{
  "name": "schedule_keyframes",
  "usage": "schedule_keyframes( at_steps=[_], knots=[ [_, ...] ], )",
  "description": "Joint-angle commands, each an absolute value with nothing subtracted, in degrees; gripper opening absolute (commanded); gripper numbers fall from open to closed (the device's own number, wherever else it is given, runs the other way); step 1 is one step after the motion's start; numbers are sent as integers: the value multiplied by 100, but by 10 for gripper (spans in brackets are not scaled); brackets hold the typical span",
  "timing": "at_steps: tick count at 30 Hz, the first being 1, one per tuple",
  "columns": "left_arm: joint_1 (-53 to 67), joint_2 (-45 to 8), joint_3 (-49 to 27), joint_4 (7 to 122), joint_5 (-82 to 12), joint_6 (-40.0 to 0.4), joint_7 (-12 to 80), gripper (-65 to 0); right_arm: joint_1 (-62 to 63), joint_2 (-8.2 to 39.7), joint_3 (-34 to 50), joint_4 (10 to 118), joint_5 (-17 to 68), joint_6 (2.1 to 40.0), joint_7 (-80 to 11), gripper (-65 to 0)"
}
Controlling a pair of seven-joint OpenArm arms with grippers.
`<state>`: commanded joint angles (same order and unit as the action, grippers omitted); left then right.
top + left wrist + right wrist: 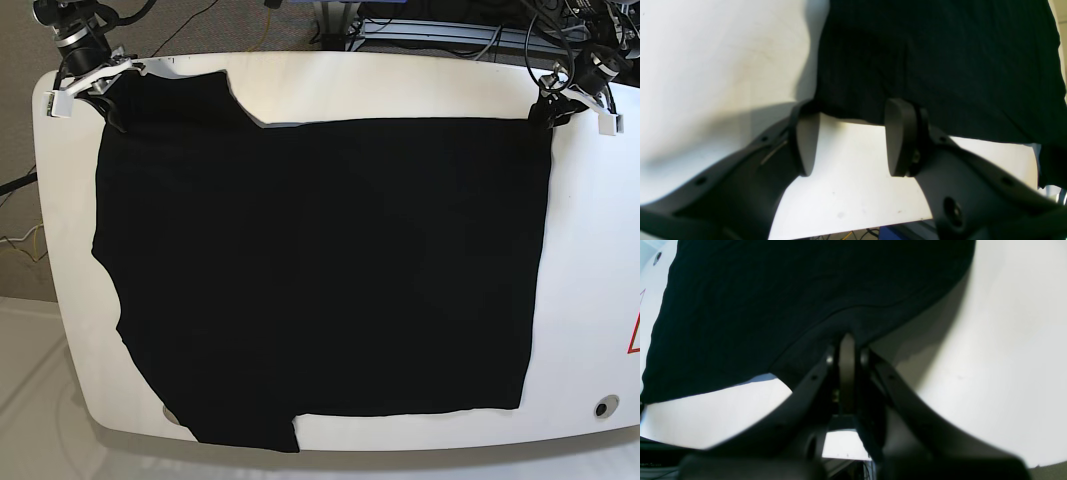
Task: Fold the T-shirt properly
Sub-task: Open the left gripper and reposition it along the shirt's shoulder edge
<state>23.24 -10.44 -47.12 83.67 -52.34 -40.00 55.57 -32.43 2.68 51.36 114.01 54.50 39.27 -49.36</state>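
Item: T-shirt (pixel 330 270), plain black cloth, short-sleeved, spread flat over most of the white table (pixel 590 300) in the base view. No brand, label or print legible on the visible side. One sleeve reaches the upper left of the frame, the other the lower left; the straight hem runs down the right side. A lower-left portion hangs past the table edge.

Markings: red triangle outline (pixel 634 335) on the table at right edge, no text readable; small round fitting (pixel 601 408) at lower right.

Left gripper (pixel 850 140): fingers spread wide apart, holding nothing, bare table between them, the shirt edge (pixel 940 66) just ahead of the tips; upper right in the base view.

Right gripper (pixel 847 340): fingers pressed together on a pinch of shirt edge (pixel 790 300); upper left in the base view, at the sleeve corner.
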Motion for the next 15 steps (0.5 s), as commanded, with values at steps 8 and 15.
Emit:
schedule_keyframes(
  at_steps=[8,15],
  knots=[
    [2440,-891,-4720,8922,-5142,-4000,5625,-362,-3256,277,5133,11374,5450,3978,-4961,-650],
    [2406,-911,-4727,8881,-5155,-4000,5691,-369,-3252,278,5139,11368,5447,4000,-4944,-650]
  ],
)
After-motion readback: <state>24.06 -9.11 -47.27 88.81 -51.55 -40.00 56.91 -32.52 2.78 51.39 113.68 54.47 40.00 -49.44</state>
